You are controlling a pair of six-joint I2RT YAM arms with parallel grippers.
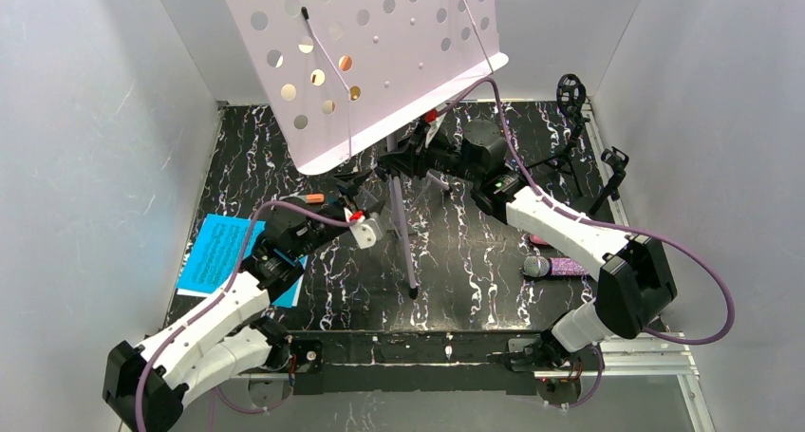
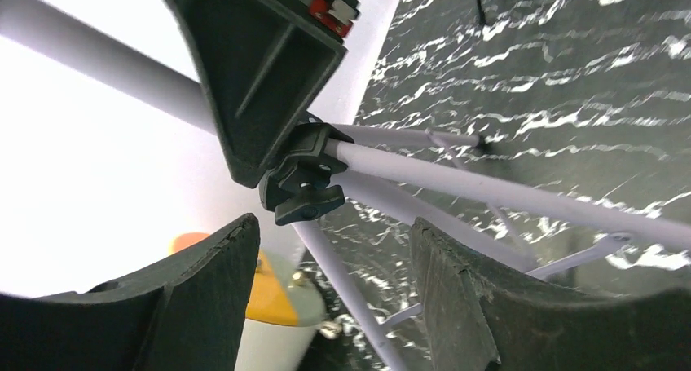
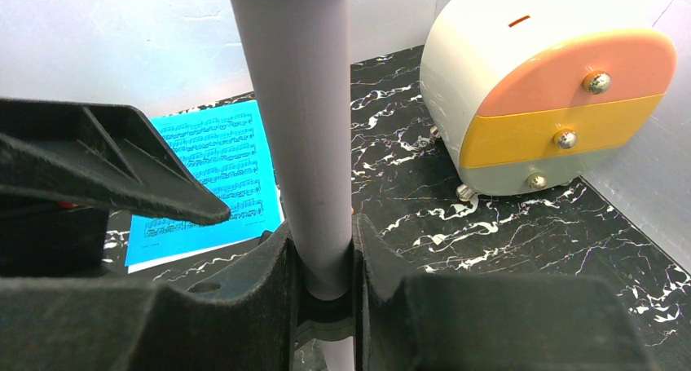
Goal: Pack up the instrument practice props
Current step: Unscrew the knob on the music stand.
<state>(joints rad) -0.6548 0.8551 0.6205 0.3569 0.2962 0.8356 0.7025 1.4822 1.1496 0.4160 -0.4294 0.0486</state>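
The lilac perforated music rack [image 1: 370,52] stands tilted at the back, its tripod legs [image 1: 403,233] spread on the black marbled table. My right gripper [image 1: 406,161] is shut on the rack's pole [image 3: 297,102] just above the legs. My left gripper [image 1: 365,225] is open beside the legs; one leg [image 2: 342,281] runs past between its fingers below the black clamp knob [image 2: 305,196]. The glittery purple microphone [image 1: 552,266] lies at the right, the pink microphone [image 1: 537,239] mostly hidden under my right arm. Two black mic tripods [image 1: 571,104] [image 1: 612,171] stand back right. Blue sheet music [image 1: 214,252] lies at the left.
The cream coin bank with orange, yellow and green face [image 3: 546,86] stands near the back wall behind the rack, and also shows in the left wrist view [image 2: 265,306]. A small orange marker [image 1: 313,198] lies by my left wrist. White walls close in the table on three sides.
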